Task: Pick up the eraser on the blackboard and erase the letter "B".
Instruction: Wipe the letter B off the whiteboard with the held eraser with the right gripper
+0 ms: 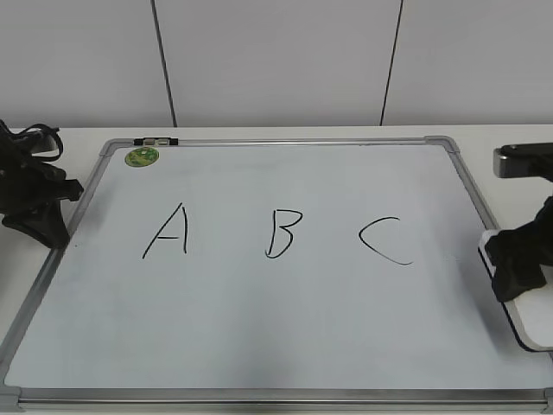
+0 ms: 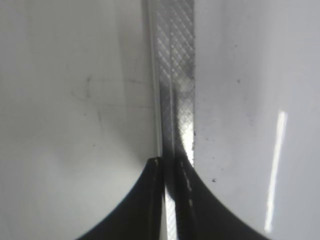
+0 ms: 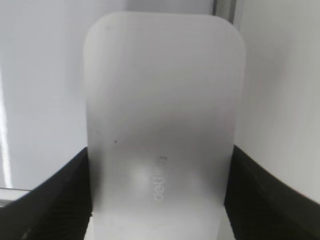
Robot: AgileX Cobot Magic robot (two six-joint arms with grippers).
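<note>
1. Nearest in the exterior view, at the right edge, the right hand [image 1: 517, 264] sits over the white rounded-rectangular plastic eraser [image 1: 523, 316], which is held above the right rim of the board, partly over the frame.
2. In the right wrist view the hand's dark fingers [image 3: 55, 195] flank both long sides of the eraser [image 3: 162, 130] and appear to touch it; it looks clenched on the eraser.
3. The step in hand is judged to be the pick-up: the eraser is gripped and already being lifted.
4. Next it must be carried left past the black "C" [image 1: 386, 239], and set felt-down on the thin black hand-drawn letter "B" [image 1: 283, 233], sparing the black "A" [image 1: 168, 232].
5. The large white silver-framed blackboard [image 1: 285, 337] lies flat on the tabletop [image 1: 484, 134].
6. Farther left, the left hand [image 1: 39, 207] rests over the frame, jaws nearly together, grasping nothing.
</note>
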